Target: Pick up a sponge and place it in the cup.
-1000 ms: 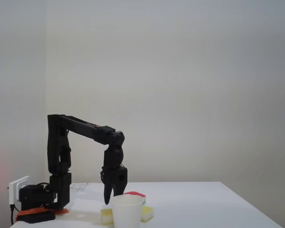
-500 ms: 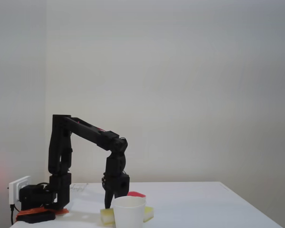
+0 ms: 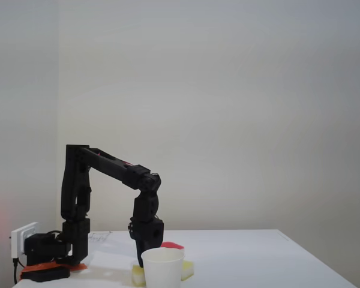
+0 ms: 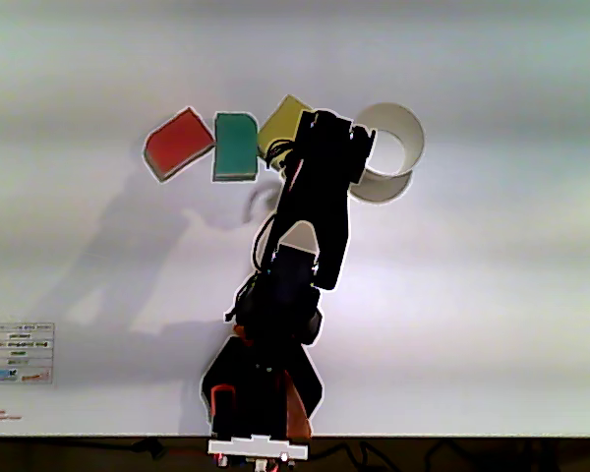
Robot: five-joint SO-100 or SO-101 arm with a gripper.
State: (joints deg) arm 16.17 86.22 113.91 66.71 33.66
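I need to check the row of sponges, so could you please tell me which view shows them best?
The other view, from above: the red sponge, green sponge and yellow sponge lie side by side. In the fixed view the cup hides most of them.

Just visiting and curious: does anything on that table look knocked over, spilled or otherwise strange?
Nothing stands out. The cup stands upright on the table, the three sponges lie in a row beside it, slightly turned, and the tool hangs low behind the cup. No spill or damage shows.
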